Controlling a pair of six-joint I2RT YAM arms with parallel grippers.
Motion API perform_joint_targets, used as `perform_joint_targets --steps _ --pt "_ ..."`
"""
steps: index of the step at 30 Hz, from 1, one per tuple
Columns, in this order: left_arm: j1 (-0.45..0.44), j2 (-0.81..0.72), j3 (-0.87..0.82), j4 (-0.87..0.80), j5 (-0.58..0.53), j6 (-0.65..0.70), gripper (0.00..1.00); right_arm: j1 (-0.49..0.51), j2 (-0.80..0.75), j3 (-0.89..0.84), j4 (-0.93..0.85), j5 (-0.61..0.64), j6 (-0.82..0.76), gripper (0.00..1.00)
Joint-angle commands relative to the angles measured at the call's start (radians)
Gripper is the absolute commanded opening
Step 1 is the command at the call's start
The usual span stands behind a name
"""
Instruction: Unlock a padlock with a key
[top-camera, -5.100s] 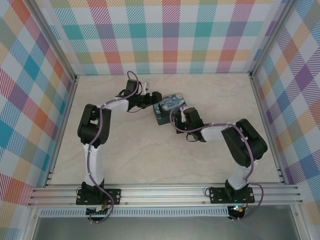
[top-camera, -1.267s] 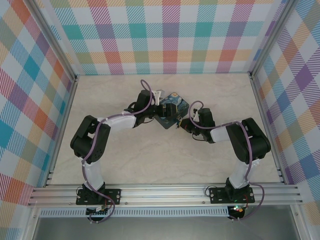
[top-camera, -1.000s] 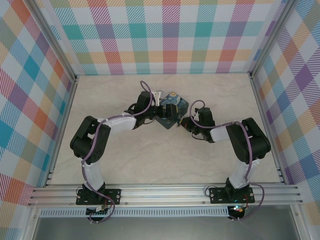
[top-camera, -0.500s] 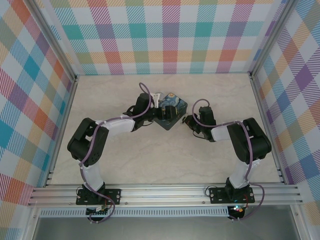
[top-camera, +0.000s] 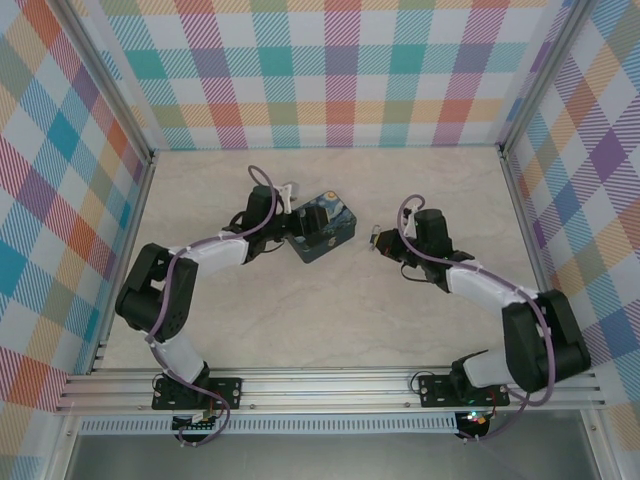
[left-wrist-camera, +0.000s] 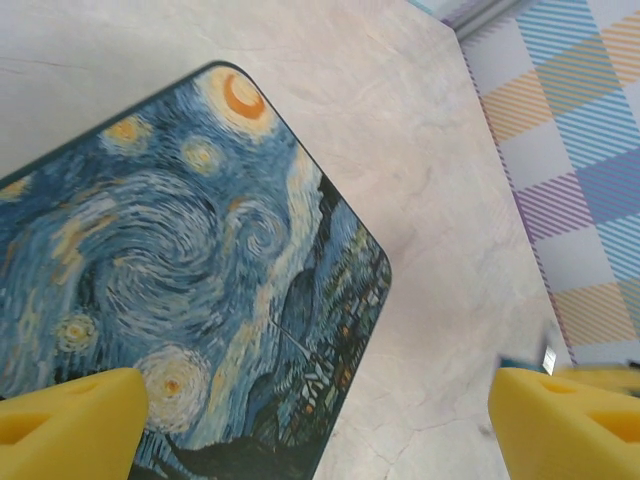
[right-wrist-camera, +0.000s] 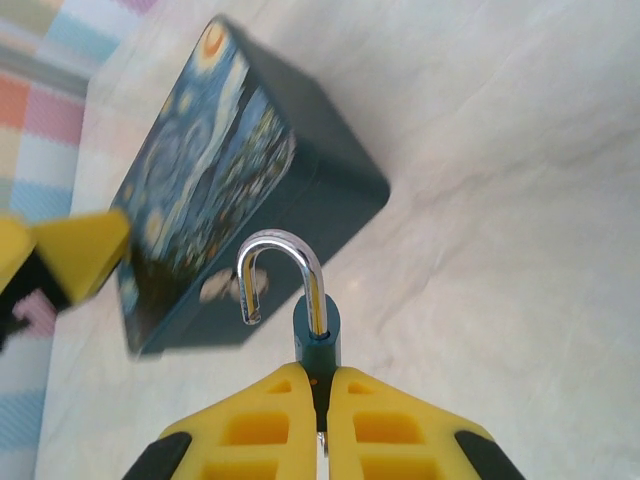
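Since half a second earlier, the painted tin (top-camera: 320, 228) has been shifted leftward across the table (top-camera: 300, 320) together with the left gripper (top-camera: 291, 216), and the right arm has been swung outward, so that its elbow is now seen low at the near right. Nearest the top camera, both arm bases are bolted to the aluminium rail (top-camera: 330, 385). Farther in, the right gripper (top-camera: 376, 238) is held over the middle of the table, just right of the tin and apart from it, with bare marbled surface between them. In the right wrist view its yellow fingers (right-wrist-camera: 260, 430) are pressed together on the blue body of the padlock (right-wrist-camera: 318, 335), which is held upright above the fingertips. The silvery shackle (right-wrist-camera: 280, 265) is turned open: one leg is seated in the body, and the other ends free, clear of it. At the tin's left side the left gripper is set; whether the tin is touched cannot be told. In the left wrist view its yellow fingertips (left-wrist-camera: 70, 420) are spread wide at the lower corners with nothing gripped, and the starry-night lid is seen lying flat beyond them. Farthest back, the table is closed off by checked walls (top-camera: 340, 70).
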Motion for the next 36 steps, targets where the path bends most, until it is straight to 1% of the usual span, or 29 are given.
perform_joint_targets --steps 1,3,5,8,11,16,21,26,29,30,32,34,36 --pt "0.032 -0.033 -0.022 -0.088 0.006 0.005 0.9 0.009 -0.075 -0.018 -0.232 -0.183 -0.073 0.09" --pt "0.035 -0.062 -0.022 -0.068 0.012 0.006 0.91 0.027 -0.113 -0.037 -0.284 -0.221 -0.06 0.09" --pt "0.035 -0.095 -0.021 -0.057 0.011 0.006 0.95 0.047 -0.144 -0.065 -0.294 -0.256 -0.027 0.09" --pt "0.037 -0.168 -0.028 -0.067 -0.002 0.001 1.0 0.091 -0.168 -0.107 -0.284 -0.255 0.043 0.09" --pt "0.04 -0.247 -0.056 -0.09 -0.018 0.007 1.0 0.126 -0.153 -0.142 -0.242 -0.24 0.109 0.1" --pt "0.064 -0.417 -0.173 -0.125 -0.06 0.002 1.0 0.184 -0.056 -0.161 -0.105 -0.243 0.189 0.1" --pt "0.087 -0.582 -0.284 -0.187 -0.095 -0.02 1.0 0.235 0.07 -0.109 -0.084 -0.209 0.197 0.1" --pt "0.096 -0.723 -0.368 -0.238 -0.132 -0.031 1.0 0.249 0.164 -0.106 -0.021 -0.199 0.232 0.11" --pt "0.103 -0.774 -0.389 -0.273 -0.145 -0.034 1.0 0.249 0.183 -0.115 -0.008 -0.191 0.239 0.16" --pt "0.105 -0.786 -0.393 -0.282 -0.151 -0.033 1.0 0.249 0.179 -0.12 -0.009 -0.183 0.241 0.22" --pt "0.11 -0.804 -0.393 -0.303 -0.17 -0.033 1.0 0.249 0.158 -0.123 -0.023 -0.166 0.232 0.28" --pt "0.112 -0.821 -0.39 -0.33 -0.204 -0.024 1.0 0.248 0.121 -0.112 -0.071 -0.141 0.199 0.35" --pt "0.113 -0.836 -0.389 -0.346 -0.244 -0.013 1.0 0.246 0.078 -0.087 -0.142 -0.107 0.155 0.4"
